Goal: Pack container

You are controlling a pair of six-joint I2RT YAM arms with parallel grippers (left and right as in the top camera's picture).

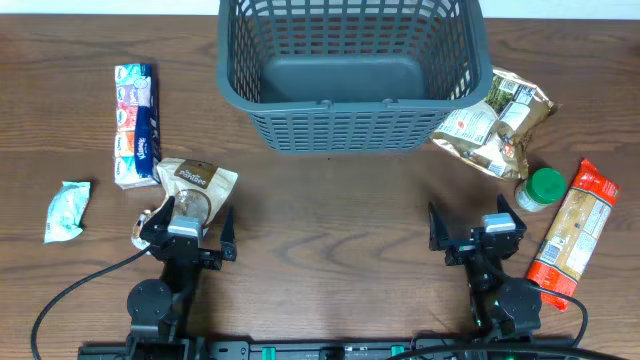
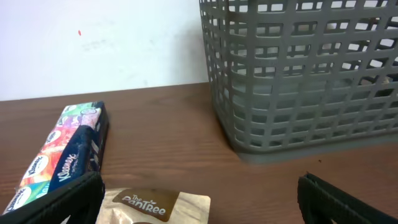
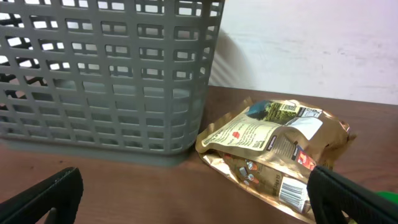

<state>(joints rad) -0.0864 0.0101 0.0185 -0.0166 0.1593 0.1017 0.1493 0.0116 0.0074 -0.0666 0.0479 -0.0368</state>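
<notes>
The dark grey slotted basket [image 1: 350,70] stands at the back middle with nothing visible inside; it also shows in the left wrist view [image 2: 298,81] and the right wrist view [image 3: 106,74]. My left gripper [image 1: 185,232] is open over the near edge of a brown PanTree pouch [image 1: 200,180], which lies well below its fingers [image 2: 155,205], not gripped. My right gripper [image 1: 478,232] is open and empty over bare table. A gold snack bag [image 1: 495,122] lies right of the basket, also in the right wrist view [image 3: 273,149].
A Kleenex tissue pack [image 1: 135,125] lies at the left, also in the left wrist view [image 2: 59,155]. A small pale blue packet [image 1: 67,210] lies far left. A green-capped jar [image 1: 540,188] and an orange pasta packet [image 1: 572,232] lie at the right.
</notes>
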